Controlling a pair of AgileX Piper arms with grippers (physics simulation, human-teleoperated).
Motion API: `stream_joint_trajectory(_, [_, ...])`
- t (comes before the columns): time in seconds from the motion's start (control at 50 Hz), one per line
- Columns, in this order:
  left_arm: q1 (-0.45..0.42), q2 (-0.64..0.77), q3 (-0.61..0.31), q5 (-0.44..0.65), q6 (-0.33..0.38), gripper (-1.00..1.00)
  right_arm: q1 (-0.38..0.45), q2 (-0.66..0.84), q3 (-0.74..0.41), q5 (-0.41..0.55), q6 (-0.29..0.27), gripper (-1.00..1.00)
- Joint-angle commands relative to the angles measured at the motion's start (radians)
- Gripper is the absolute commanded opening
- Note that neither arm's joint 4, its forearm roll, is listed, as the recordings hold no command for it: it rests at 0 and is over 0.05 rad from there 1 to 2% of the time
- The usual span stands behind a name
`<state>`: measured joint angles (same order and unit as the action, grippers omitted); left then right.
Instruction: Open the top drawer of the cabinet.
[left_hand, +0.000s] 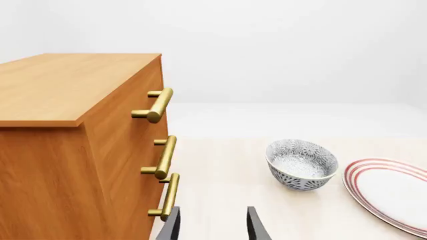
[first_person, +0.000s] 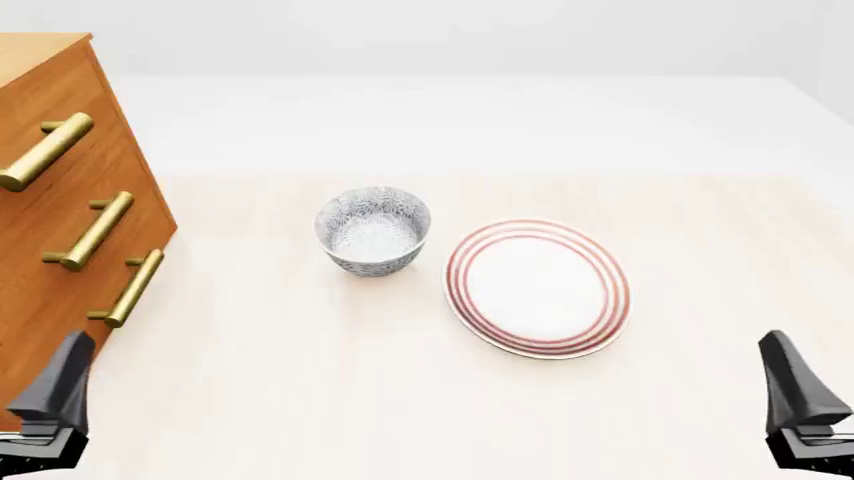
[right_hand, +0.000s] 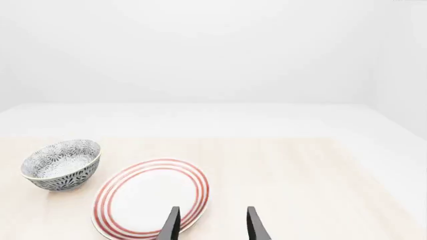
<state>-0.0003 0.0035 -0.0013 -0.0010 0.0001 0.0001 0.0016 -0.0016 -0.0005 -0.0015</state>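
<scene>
Top drawer (first_person: 47, 130) of the orange-brown wooden cabinet (left_hand: 73, 145), at the counter's left edge, sits shut, and with our left end effector (left_hand: 212, 225) parted and empty near the lowest of three alike brass handles, we risk pulling the wrong one.

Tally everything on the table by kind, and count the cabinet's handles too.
Cabinet: 1
Bowl: 1
Plate: 1
Total on the table: 3
Brass handles on the cabinet: 3, namely top, middle and bottom
</scene>
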Motion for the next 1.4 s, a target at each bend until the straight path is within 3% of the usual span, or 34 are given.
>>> stream_joint_trajectory(0.02, [-0.001, 0.004, -0.003, 0.0, 0.002, 1.0, 0.0, 0.003, -0.003, -0.001, -0.003, 1.0])
stream_joint_trajectory(0.3, [-0.005, -0.003, -0.007, -0.004, 0.027, 1.0, 0.0, 0.006, -0.002, -0.004, -0.003, 1.0])
stream_joint_trajectory(0.32, [0.146, 0.265, 0.001, -0.21, 0.06, 1.0, -0.001, 0.012, -0.004, -0.008, -0.003, 1.0])
stream_joint_trajectory(0.34, [0.001, 0.0, -0.005, 0.004, -0.001, 1.0, 0.0, 0.003, -0.003, 0.001, 0.0, 1.0])
stream_joint_trajectory(1.3, [0.0, -0.003, -0.008, -0.011, -0.013, 1.0, 0.0, 0.004, -0.002, -0.001, 0.0, 1.0])
stream_joint_trajectory(1.4, [-0.018, -0.003, -0.009, -0.031, 0.013, 1.0, 0.0, 0.005, -0.002, -0.001, 0.0, 1.0])
